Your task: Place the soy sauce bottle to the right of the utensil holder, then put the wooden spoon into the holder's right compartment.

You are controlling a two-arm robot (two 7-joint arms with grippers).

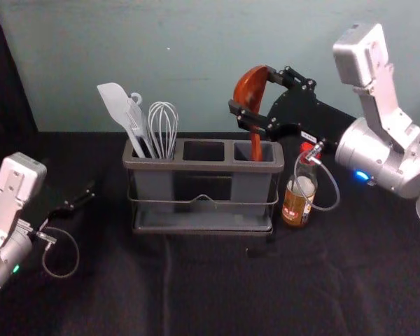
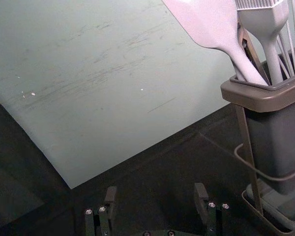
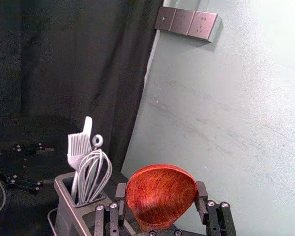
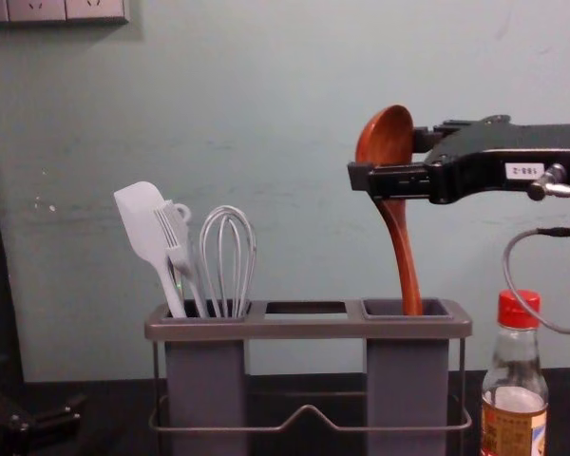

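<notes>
Your right hand [image 1: 253, 95] clamped one wooden spoon [image 4: 399, 233], handle in the holder's [image 1: 210, 166] right compartment [image 4: 408, 380]. One soy sauce bottle [image 1: 297, 203] stood right of the holder, four utensils [image 4: 178, 249] in its left compartment [image 4: 204, 380]; your left hand [image 1: 81, 197], fingers apart, hung at left.

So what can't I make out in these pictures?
Lower tip of the spoon: chest view, hidden by the right compartment; whether it touches bottom, I can't tell.
Right arm's fingers, gripping the spoon above the holder: chest view, the spoon's bowl hides the far tip.
Lower end of the whisk: chest view, hidden by the left compartment.
Print on the bottle: head view, too small.
</notes>
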